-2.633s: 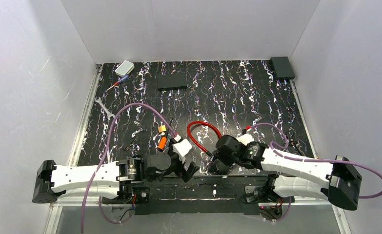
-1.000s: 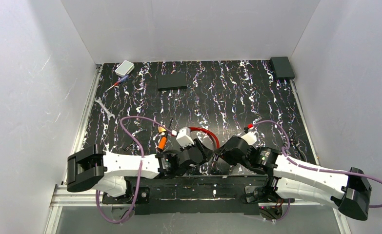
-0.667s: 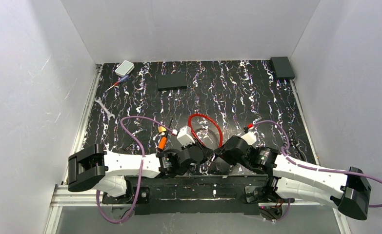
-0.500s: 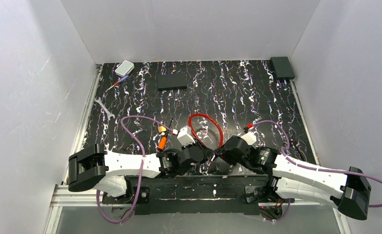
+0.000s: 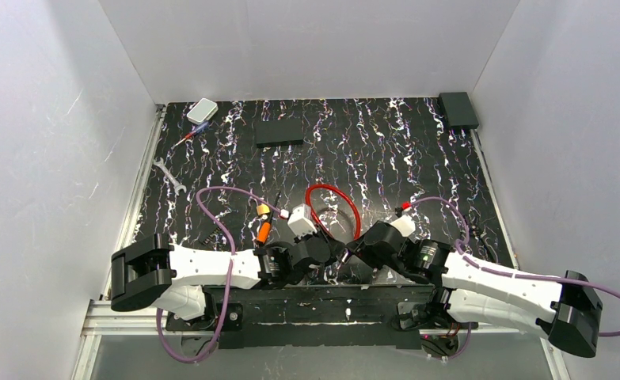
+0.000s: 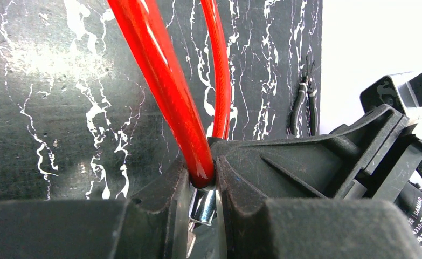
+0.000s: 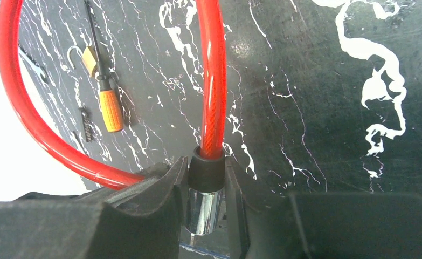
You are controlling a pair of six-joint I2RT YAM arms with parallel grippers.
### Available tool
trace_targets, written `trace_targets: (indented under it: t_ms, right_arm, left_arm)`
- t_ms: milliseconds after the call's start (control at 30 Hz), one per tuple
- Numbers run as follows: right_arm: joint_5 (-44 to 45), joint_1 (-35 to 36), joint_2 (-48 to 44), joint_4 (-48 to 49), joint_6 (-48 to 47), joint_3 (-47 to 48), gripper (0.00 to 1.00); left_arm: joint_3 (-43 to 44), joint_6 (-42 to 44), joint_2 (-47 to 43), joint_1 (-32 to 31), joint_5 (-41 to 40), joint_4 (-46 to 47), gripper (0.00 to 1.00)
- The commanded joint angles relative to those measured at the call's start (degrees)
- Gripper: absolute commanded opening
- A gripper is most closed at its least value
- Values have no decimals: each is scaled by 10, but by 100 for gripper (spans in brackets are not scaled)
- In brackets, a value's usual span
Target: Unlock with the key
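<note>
A red cable loop (image 5: 329,187) arches over the black mat between my two grippers. My left gripper (image 6: 202,175) is shut on one end of it, where the red cable (image 6: 165,81) meets a chrome tip (image 6: 203,206). My right gripper (image 7: 206,175) is shut on the other end, pinching its black collar (image 7: 206,171) and chrome barrel (image 7: 202,211). The screwdriver (image 5: 264,230), orange with a thin black rod, lies loose on the mat left of the loop. In the right wrist view the screwdriver (image 7: 111,110) lies beside a small brass padlock (image 7: 90,56).
A silver wrench (image 5: 168,176) lies near the left edge. At the back are a white box (image 5: 202,110), a flat black box (image 5: 279,131) and a black block (image 5: 458,109) in the right corner. Small black pliers (image 6: 304,105) lie to the right.
My left gripper has closed on the cable's end. The red loop swung up from a flatter position and now stands taller between the grippers. The right gripper kept its grip.
</note>
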Motion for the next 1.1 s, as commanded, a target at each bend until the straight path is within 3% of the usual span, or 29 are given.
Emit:
trace_targets:
  t_ms: [0,667,1067]
  right_arm:
    - [-16,5,14,44,-10,-4,1]
    - [-24,5,30,54,-17,-31,1]
    - [-41,5,59,73,-46,-25,1]
  left_arm:
    - [-7,21,-25,3,-32,9,0]
    - [-27,72,-64,3,-74,8,0]
    - [-63,22,-102,11,-83,5,0]
